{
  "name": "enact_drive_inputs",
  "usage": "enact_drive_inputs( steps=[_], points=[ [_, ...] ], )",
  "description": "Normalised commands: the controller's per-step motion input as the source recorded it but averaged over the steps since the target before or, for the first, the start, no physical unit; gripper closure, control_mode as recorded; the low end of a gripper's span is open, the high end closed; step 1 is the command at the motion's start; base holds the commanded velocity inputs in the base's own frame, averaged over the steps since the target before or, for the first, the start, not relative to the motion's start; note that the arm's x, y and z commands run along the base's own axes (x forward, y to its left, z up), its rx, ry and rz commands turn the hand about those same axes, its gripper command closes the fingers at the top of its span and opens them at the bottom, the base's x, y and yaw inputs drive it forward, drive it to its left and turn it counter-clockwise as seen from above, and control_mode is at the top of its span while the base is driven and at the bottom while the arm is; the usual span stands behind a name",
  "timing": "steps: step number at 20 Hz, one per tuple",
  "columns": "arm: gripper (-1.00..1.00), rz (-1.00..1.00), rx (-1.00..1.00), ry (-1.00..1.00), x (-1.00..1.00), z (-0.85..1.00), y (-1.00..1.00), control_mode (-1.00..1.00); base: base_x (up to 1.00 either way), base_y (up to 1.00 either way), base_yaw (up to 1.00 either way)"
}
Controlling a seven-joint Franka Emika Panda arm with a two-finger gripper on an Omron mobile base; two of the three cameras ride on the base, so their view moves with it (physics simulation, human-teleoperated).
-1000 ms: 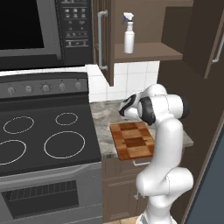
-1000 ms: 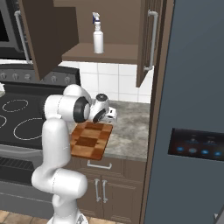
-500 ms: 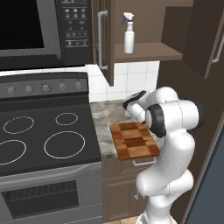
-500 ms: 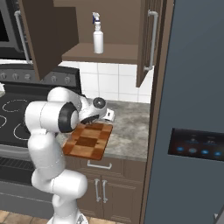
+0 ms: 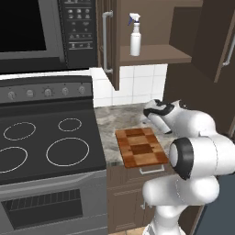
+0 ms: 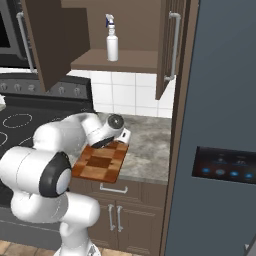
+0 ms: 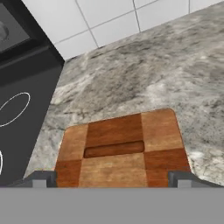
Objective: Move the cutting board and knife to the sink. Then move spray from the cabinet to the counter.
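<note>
So far nothing of the task is done, as I judge it: the cutting board (image 5: 140, 148) lies flat on the worktop (image 5: 120, 118) just right of the stovetop (image 5: 43, 144), its front edge jutting a little past the worktop's edge, and the spray (image 5: 135, 35) stands upright on the shelf of the open cabinet (image 5: 156, 54) above. In my hand view a short dark strip lies across the board's middle, which I take for a slot cut in the wood. No sink shows from where I stand, so the board, the knife and then the bottle are all left to move. My gripper (image 7: 113, 178) hangs low over the near end of the board with its jaws spread as wide as they go, one fingertip (image 7: 41, 179) toward each side of the board, holding nothing. Compared with a second ago, my arm has swung round and my elbow has dropped forward and bulks larger in both base views, while my hand has settled lower toward the board; board and bottle have not shifted.
</note>
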Motion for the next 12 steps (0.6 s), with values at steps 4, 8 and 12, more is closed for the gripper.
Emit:
enact_drive_inputs(
  steps=[4,8,12],
  points=[
    [-1.0,0.0,0.07,0.06,-0.32,1.0,0.0,-1.0,0.0,0.0,0.0],
    [-1.0,0.0,0.06,0.08,-0.34,0.97,0.0,-1.0,0.0,0.0,0.0],
    [-1.0,0.0,0.02,0.04,-0.51,0.42,0.0,-1.0,0.0,0.0,0.0]
  ],
)
